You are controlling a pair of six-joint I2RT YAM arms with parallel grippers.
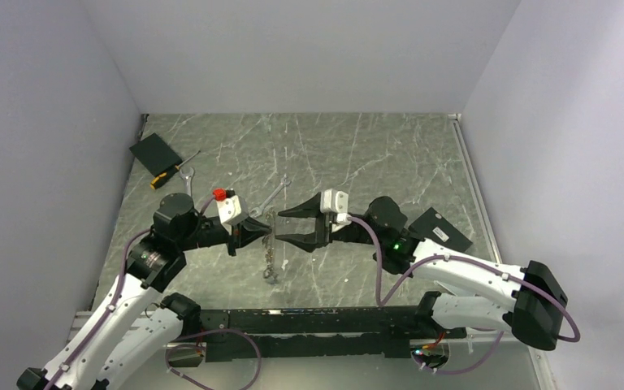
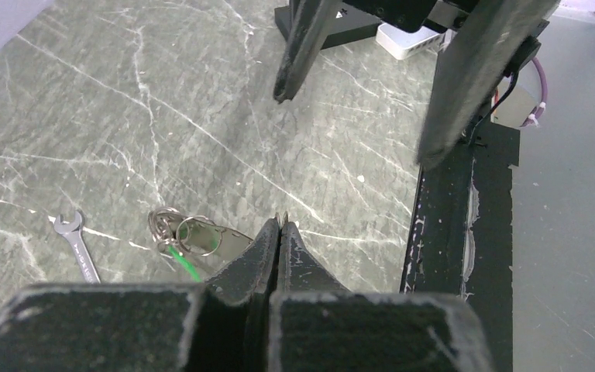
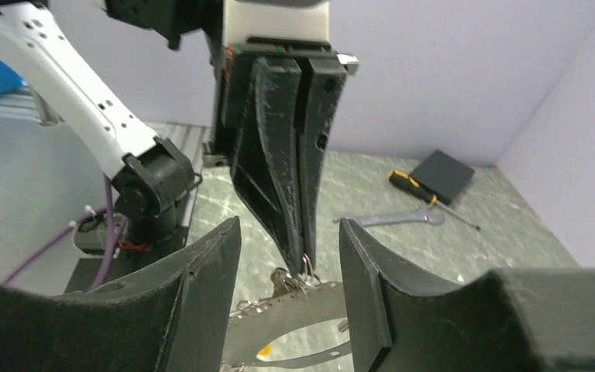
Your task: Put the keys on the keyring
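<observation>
The left hand (image 1: 266, 231), pinched shut, holds the keyring (image 3: 288, 285) by its top above the middle of the desk (image 1: 357, 154), while the right hand (image 1: 283, 227), fingers (image 1: 301, 210) parted, points at it from the right.

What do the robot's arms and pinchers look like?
The left arm and right arm are white tubes with chunky black joints and purple cables looping along them. The left gripper and right gripper have long, pointed black fingers, scuffed pale at the edges.
</observation>
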